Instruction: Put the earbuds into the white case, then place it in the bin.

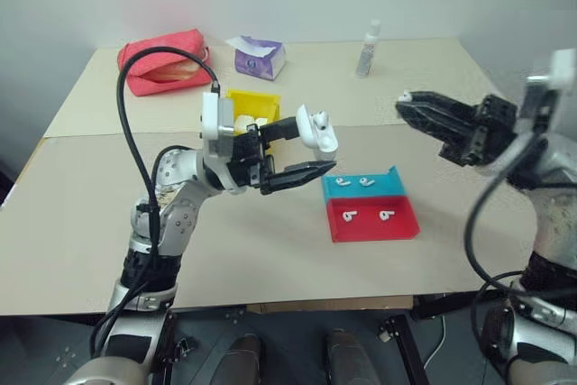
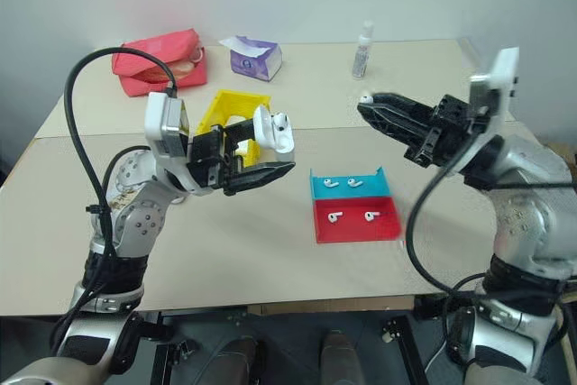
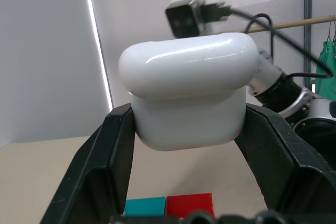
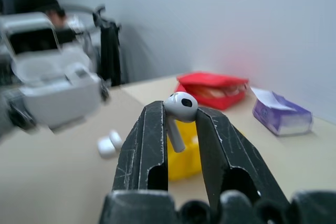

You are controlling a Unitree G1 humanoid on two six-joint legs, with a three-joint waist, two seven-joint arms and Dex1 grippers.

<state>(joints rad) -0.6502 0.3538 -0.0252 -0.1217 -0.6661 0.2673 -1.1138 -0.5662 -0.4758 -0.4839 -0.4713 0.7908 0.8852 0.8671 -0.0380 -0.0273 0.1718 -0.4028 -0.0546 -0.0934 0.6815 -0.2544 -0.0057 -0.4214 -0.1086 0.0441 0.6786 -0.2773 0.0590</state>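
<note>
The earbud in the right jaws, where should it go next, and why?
Probably toward the white case, to line the earbud up over its open top. The left gripper holds the case up with its lid flipped open, while the right gripper pinches the earbud well apart from it, above the table.

bin behind trays | pouch left of tissue pack

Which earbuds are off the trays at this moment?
The earbud pinched at the right gripper tip, held in the air, and the one already in the open case; the other four lie in the blue tray and red tray.
</note>
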